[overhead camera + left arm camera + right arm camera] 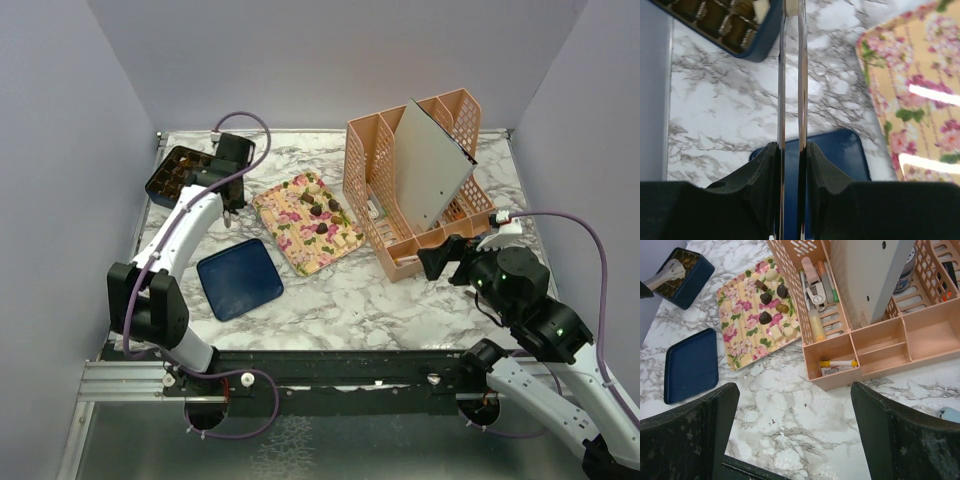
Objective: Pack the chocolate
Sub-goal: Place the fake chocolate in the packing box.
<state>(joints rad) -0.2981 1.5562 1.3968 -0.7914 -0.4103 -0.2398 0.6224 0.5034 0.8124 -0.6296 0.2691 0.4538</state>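
Note:
Several chocolate pieces [320, 212], dark brown and cream, lie on a floral tray [290, 235]; the right wrist view shows them too [766, 298]. The gridded dark blue box [175, 172] at the back left is mostly empty. My left gripper [232, 190] hovers between box and tray, shut on metal tongs [782, 75] whose two blades run up out of frame beside the box [747, 47]. Whether the tong tips hold anything is hidden. My right gripper [794, 387] stands wide open over bare marble, in front of the organizer.
The box's dark blue lid [240, 278] lies flat in front of the tray. A pink mesh desk organizer [372, 190] with a grey board [430, 165], pens and small items stands at the right. Grey walls enclose the table.

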